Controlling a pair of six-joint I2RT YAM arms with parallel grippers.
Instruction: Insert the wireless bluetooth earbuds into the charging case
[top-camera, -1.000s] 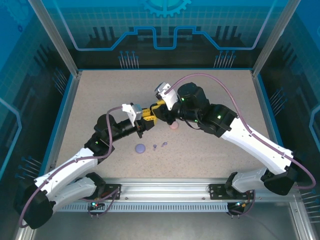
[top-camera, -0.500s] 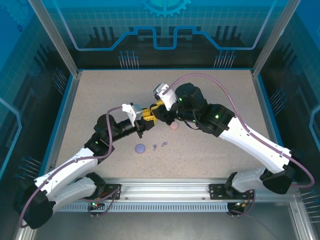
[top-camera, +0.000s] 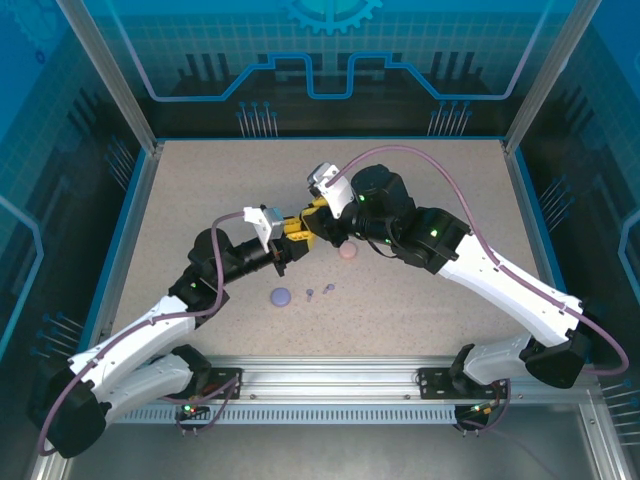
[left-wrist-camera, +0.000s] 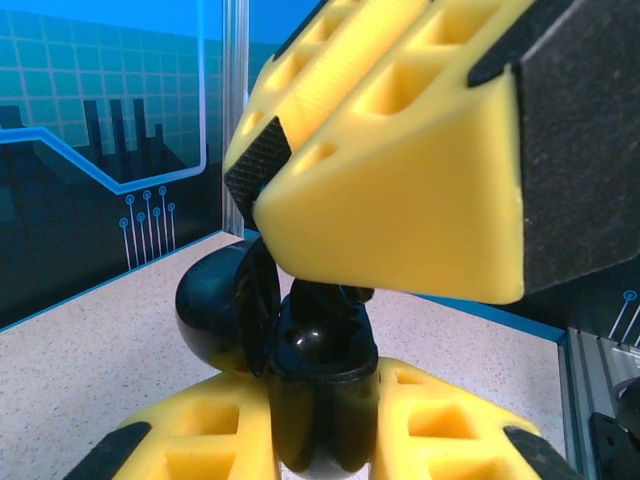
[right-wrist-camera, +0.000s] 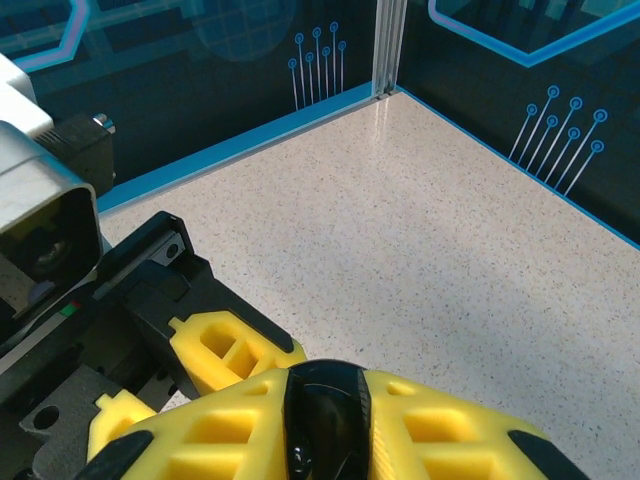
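My left gripper (top-camera: 291, 243) is shut on the body of a black charging case (left-wrist-camera: 320, 400), which stands upright between its yellow fingers with the round lid (left-wrist-camera: 222, 312) swung open to the left. From above, my right gripper (top-camera: 308, 226) comes down tip to tip with it. It is shut on a small black earbud (right-wrist-camera: 325, 425), whose lower end (left-wrist-camera: 322, 298) sits at the case's open mouth. A right finger (left-wrist-camera: 400, 190) looms over the case. Two lavender earbuds (top-camera: 311, 293) (top-camera: 330, 288) lie on the table.
A closed lavender case (top-camera: 281, 296) lies near the loose earbuds, and a pink case (top-camera: 347, 252) sits just below the right wrist. The speckled table (top-camera: 420, 190) is walled in by blue panels.
The right arm has shifted a touch to the left. Both grips are unchanged.
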